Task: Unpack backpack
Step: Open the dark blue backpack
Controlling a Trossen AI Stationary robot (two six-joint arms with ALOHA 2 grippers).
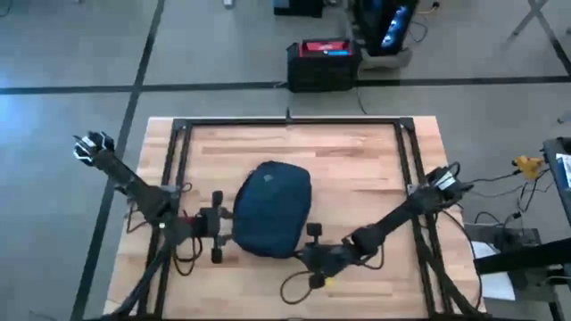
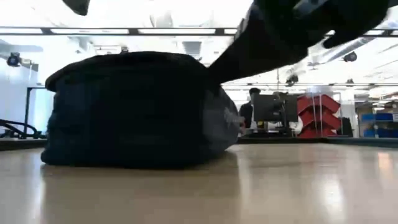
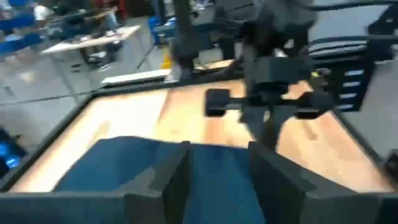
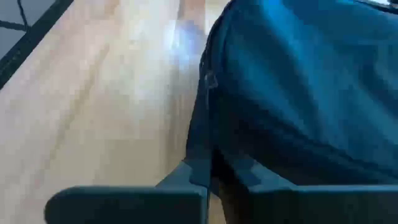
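While the backpack (image 1: 271, 210) lies closed near the middle of the table (image 1: 357, 169), both arms work at its near end. The left gripper (image 1: 223, 234) sits just beside the bag's left flank; its wrist view shows the two fingers (image 3: 171, 177) standing apart over blue fabric, holding nothing. The right gripper (image 1: 314, 250) is pressed against the bag's lower right edge, its fingers (image 4: 186, 177) pinched together at the seam, where a small metal zipper pull (image 4: 210, 79) shows a little farther along. Whether any fabric or tab is caught between them cannot be told. From table height the bag (image 2: 134, 109) rests flat, bulging and unopened, with an arm reaching down to its near right corner.

The step in hand looks like the very first one: finding and opening the zipper, with nothing yet taken out. The next move likely calls for one gripper to steady the soft shell while the other catches the pull and draws it along the seam; loose fabric may bunch or slide.
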